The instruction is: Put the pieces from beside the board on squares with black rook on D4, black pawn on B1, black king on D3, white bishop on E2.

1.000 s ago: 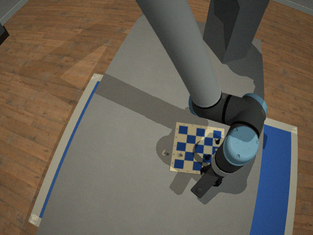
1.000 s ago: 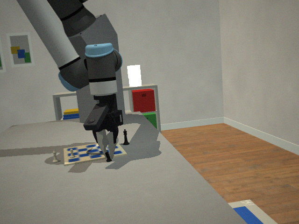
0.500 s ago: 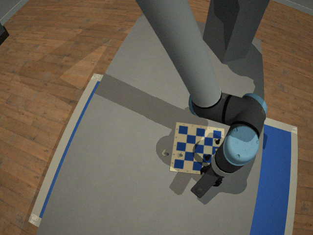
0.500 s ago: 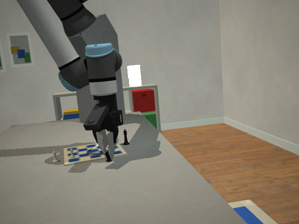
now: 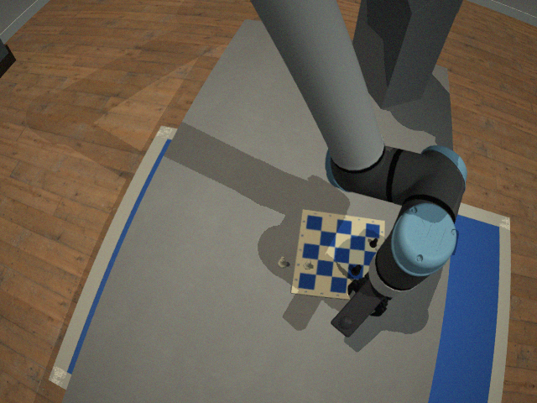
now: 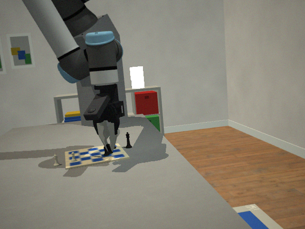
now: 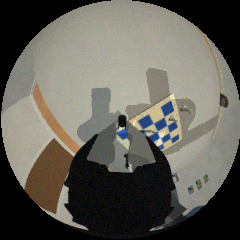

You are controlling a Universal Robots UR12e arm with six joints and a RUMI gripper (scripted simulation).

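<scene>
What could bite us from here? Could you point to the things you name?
Could clip: the black piece in the fingertips [image 6: 108, 147] looks close to the black piece on the board [image 5: 355, 269] [image 6: 106, 154]; a low sideways move might topple it.
Could slip or tilt: only the narrow tips pinch it, so it may not land upright.
Could mix up: the white bishop [image 5: 283, 262] [image 6: 55, 160] stands just off-board near the white piece [image 5: 308, 264] [image 6: 73, 157] on it.

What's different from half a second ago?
The pincer has risen, lifting a black chess piece from the tabletop in front of the board; the piece is pinched between its fingertips. The black king, the white bishop and the board stayed put.
</scene>
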